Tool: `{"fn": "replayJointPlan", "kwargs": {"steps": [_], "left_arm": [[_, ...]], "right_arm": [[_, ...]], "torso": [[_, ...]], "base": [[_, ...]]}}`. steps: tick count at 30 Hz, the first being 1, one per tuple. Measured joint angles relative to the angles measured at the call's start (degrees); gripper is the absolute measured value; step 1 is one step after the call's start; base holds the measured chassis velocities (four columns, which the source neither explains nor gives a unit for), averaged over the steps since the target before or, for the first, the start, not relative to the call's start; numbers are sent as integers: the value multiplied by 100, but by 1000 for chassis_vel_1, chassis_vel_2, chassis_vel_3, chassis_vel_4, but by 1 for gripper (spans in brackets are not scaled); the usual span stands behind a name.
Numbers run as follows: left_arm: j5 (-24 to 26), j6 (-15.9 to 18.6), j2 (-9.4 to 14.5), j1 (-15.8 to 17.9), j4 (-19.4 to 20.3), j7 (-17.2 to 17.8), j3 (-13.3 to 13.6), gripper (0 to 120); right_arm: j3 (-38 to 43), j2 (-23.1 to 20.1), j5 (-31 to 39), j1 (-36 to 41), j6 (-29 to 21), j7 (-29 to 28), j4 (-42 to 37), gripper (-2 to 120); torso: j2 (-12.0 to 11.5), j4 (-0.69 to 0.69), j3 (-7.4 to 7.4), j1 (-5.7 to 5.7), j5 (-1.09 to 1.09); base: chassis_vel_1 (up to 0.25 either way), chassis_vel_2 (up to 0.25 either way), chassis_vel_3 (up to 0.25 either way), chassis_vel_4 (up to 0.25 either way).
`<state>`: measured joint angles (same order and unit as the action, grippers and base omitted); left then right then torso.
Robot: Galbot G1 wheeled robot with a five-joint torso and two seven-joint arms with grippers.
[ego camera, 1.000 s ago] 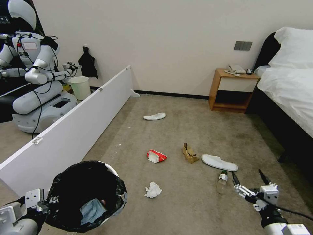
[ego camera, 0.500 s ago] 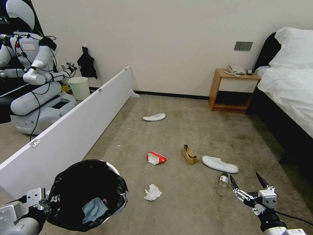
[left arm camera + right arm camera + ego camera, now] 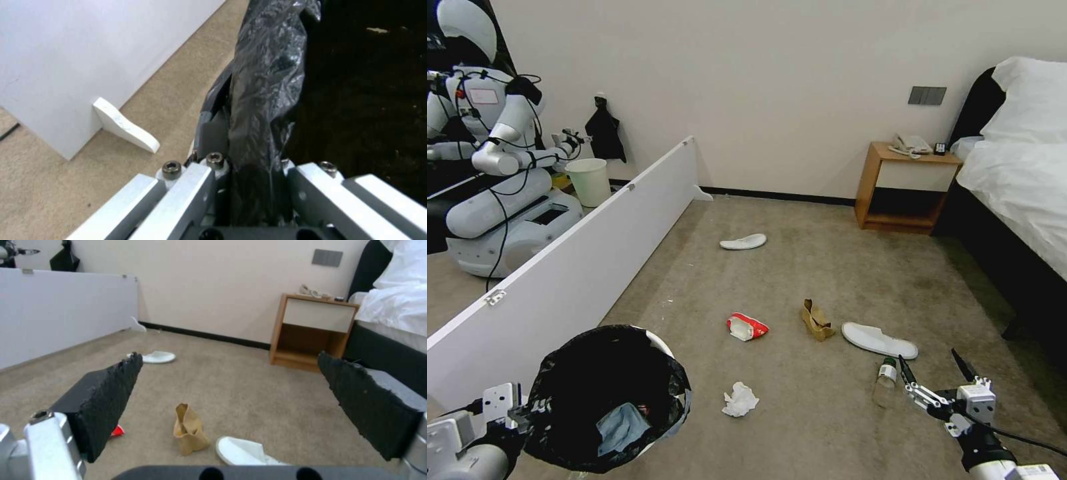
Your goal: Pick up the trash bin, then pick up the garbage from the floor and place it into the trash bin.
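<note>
Trash bin (image 3: 607, 393) rim clamped in left gripper (image 3: 249, 186) fingers; right gripper (image 3: 934, 373) fingers apart beside bottle (image 3: 885, 382).

Hotel-style bedroom. Evidence: bed (image 3: 1020, 180) with white linen and dark base along right side; wooden nightstand (image 3: 904, 187) against wall, corded telephone (image 3: 912, 144) on top; grey switch panel (image 3: 926, 95) on wall above. Beige carpet (image 3: 800, 267) wall to wall, black skirting. Flat white slippers (image 3: 879, 340) on floor. Low white partition board (image 3: 574, 273) divides room; second robot (image 3: 494, 167) stands behind it.
</note>
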<state>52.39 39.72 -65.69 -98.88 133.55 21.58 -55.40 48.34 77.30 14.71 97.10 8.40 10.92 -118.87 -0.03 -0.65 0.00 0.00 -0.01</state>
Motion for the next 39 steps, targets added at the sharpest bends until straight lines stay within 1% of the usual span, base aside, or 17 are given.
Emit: {"fn": "replayJointPlan", "kwargs": {"steps": [39], "left_arm": [[-13,7,-20,71,32,10,58,3]], "right_arm": [[40,-66,111,-40,-56,49,-33,100]], "torso": [[0,0,0,0,0]], "base": [[0,0,0,0]]}}
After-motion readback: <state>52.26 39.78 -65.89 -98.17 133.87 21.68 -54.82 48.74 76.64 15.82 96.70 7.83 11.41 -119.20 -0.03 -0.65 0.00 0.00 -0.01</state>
